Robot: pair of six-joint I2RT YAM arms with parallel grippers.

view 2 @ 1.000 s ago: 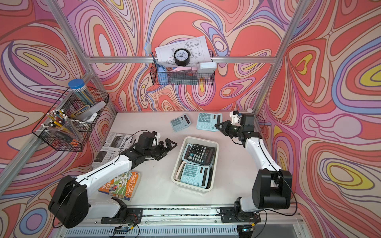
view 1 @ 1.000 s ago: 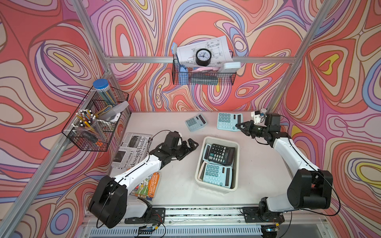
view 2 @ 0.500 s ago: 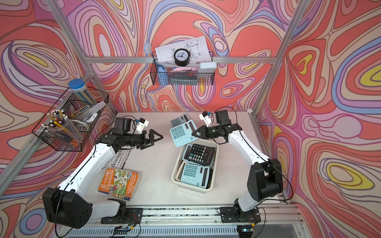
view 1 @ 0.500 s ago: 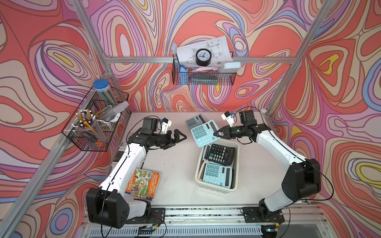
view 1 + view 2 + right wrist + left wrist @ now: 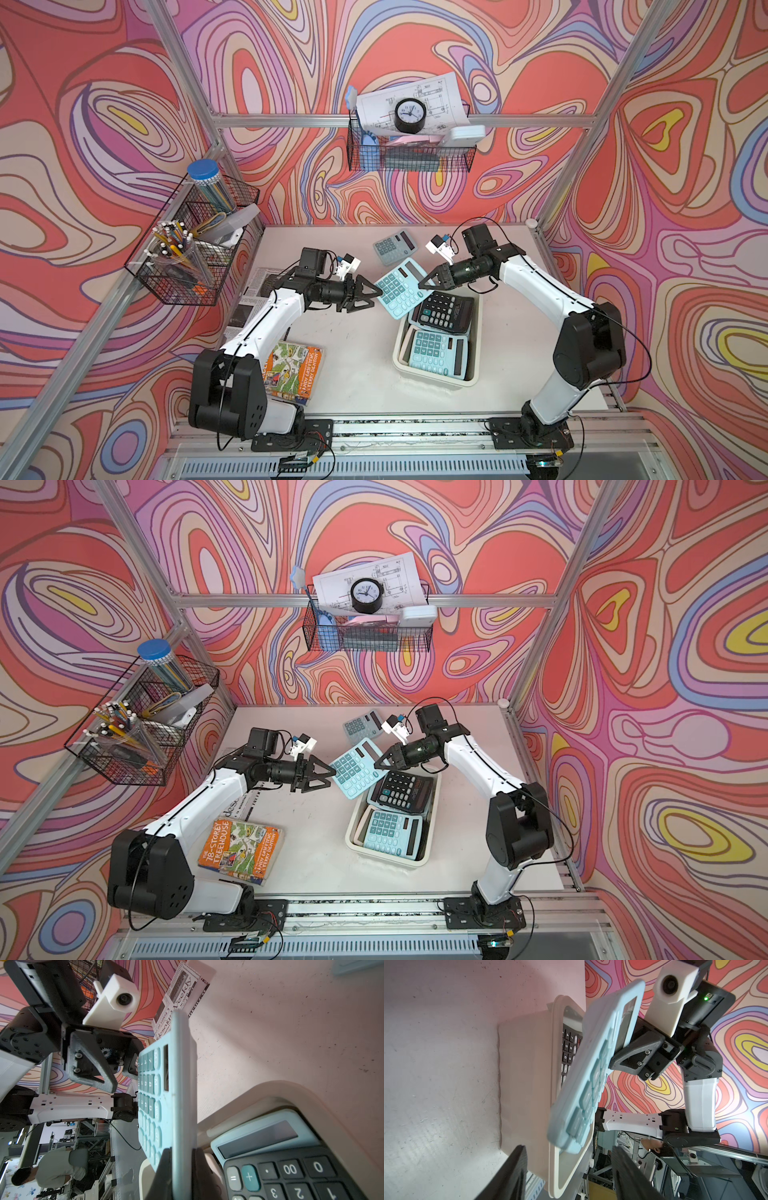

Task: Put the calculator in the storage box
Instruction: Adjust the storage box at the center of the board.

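Right now the calculator (image 5: pixel 401 286), the pale blue one, hangs tilted in the air, keys facing up; one corner sits over the back rim of the storage box (image 5: pixel 398 336), the rest over the table (image 5: pixel 353 332); my right gripper (image 5: pixel 422 286) has it by one edge, the fingers (image 5: pixel 164 1174) pressed against the front and back of the casing; my left gripper (image 5: pixel 376 296) is at the opposite edge with its fingers (image 5: pixel 512 1172) spread, the near corner of the calculator lying between them with a gap on either side in the left wrist view; inside the box lie a dark-keyed calculator (image 5: pixel 446 311) at the back and a blue calculator (image 5: pixel 436 351) at the front, the dark one overlapping the blue; a grey-blue calculator (image 5: pixel 395 247) lies flat on the table behind the one I hold; a newspaper (image 5: pixel 253 286) lies under my left arm, and a picture book (image 5: pixel 295 370) sits near that arm's base.
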